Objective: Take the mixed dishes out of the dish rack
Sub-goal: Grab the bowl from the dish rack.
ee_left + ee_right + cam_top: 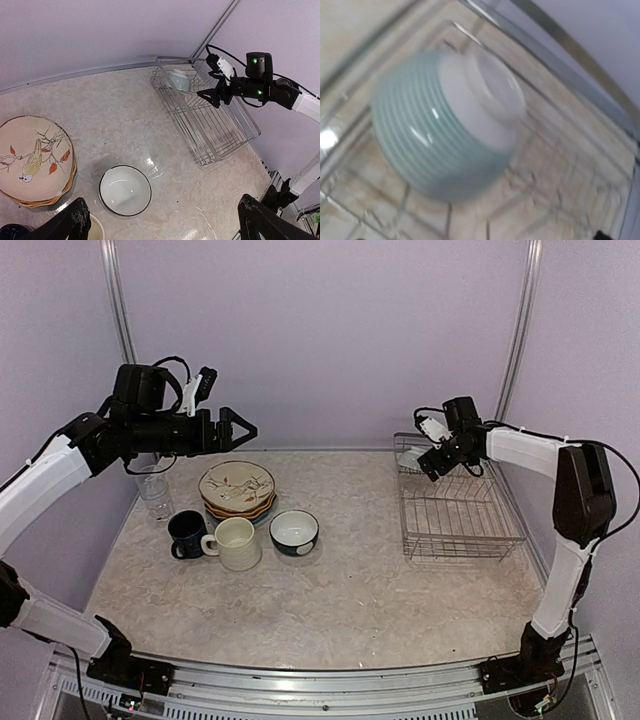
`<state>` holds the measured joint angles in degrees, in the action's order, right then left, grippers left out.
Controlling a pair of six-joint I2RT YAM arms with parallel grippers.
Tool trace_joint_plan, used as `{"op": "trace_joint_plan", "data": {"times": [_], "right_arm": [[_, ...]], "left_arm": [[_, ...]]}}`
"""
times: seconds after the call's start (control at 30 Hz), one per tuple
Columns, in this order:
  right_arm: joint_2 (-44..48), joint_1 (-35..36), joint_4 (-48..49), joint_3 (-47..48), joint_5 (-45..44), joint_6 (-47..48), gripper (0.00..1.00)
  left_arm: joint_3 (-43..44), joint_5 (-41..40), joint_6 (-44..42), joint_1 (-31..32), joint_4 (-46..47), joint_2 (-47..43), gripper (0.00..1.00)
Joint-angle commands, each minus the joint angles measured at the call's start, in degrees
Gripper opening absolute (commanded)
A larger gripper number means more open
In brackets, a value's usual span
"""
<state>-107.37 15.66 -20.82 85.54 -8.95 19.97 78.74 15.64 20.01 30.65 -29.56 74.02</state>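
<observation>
Pale lilac walls close round a marbled cream table top [330, 620], and from where I stand most of the job looks done. A stack of patterned plates [237, 488], a clear glass tumbler [155, 492], a dark blue mug [186, 533], a cream mug [236, 543] and a dark bowl with a white inside [294, 532] all sit together on the left side. The rectangular silver wire dish rack [462, 518] stands on the right, and all I can see in it is one pale teal ribbed bowl [420, 135] in its far corner, tipped so its white foot ring faces the wrist camera. The right gripper [209, 97] hangs just above that bowl with its fingers spread apart and nothing between them. The left gripper [240, 430] is likewise wide open and empty, hovering above the plates, well apart from the rack. I take the step in hand to be fetching this bowl. To do it well, I would come down squarely with one finger inside the rim and one outside on the ribbing, because the glazed curve will likely slip from a pinch across the belly. The fingers should stay clear of the upright wires, which could snag a fingertip or tug the whole rack. Once the grip is firm, lift straight up above the rack's sides before swinging left. Put it down on bare table just beside the dark bowl, without touching it.
</observation>
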Motion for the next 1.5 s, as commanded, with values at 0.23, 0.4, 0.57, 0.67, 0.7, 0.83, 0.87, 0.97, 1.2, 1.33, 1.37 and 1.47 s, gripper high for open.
{"op": "trace_joint_plan", "data": {"times": [0.23, 0.4, 0.57, 0.67, 0.7, 0.83, 0.87, 0.97, 1.2, 1.33, 1.37, 1.47], "right_arm": [[-11.8, -0.4, -4.4, 13.9, 5.7, 12.0, 0.97], [-16.0, -0.5, -11.9, 20.1, 6.6, 15.2, 0.97], [-17.1, -0.4, -13.4, 21.9, 6.5, 16.7, 0.97], [-18.4, -0.5, -14.8, 23.7, 7.1, 17.8, 0.98], [-19.2, -0.5, -15.6, 24.8, 7.1, 18.1, 0.98], [-22.0, -0.5, -17.1, 27.9, 5.8, 18.6, 0.97], [-22.6, -0.5, -17.3, 28.7, 5.8, 18.7, 0.96], [-23.8, -0.5, -17.9, 30.2, 5.9, 19.1, 0.94], [-26.0, -0.5, -19.5, 33.5, 6.3, 18.8, 0.83], [-26.3, -0.4, -19.8, 34.0, 7.1, 18.6, 0.72], [-26.3, -0.4, -20.0, 34.2, 7.0, 18.5, 0.69], [-25.7, -0.2, -20.4, 34.3, 7.5, 17.7, 0.6]], "left_arm": [[-0.3, 0.7, 0.3, -1.3, 0.5, 0.7, 0.99], [-0.3, 1.9, 0.8, -1.5, 0.6, 0.9, 0.99], [-0.3, 2.4, 1.2, -1.7, 0.7, 1.3, 0.99], [-0.3, 2.8, 1.4, -1.7, 0.8, 1.5, 0.99], [-0.3, 2.8, 1.4, -1.7, 0.8, 1.6, 0.99], [-0.3, 2.9, 1.4, -1.8, 0.8, 2.0, 0.99], [-0.3, 2.9, 1.4, -1.8, 0.8, 2.1, 0.99], [-0.4, 3.0, 1.5, -1.8, 0.8, 2.4, 0.99], [-0.3, 3.6, 1.8, -1.9, 0.9, 3.5, 0.99], [-0.3, 3.9, 1.9, -1.9, 0.8, 3.8, 0.99], [-0.3, 3.9, 1.9, -1.9, 0.8, 3.8, 0.99], [-0.3, 4.2, 2.0, -2.0, 0.9, 3.9, 0.99]]}}
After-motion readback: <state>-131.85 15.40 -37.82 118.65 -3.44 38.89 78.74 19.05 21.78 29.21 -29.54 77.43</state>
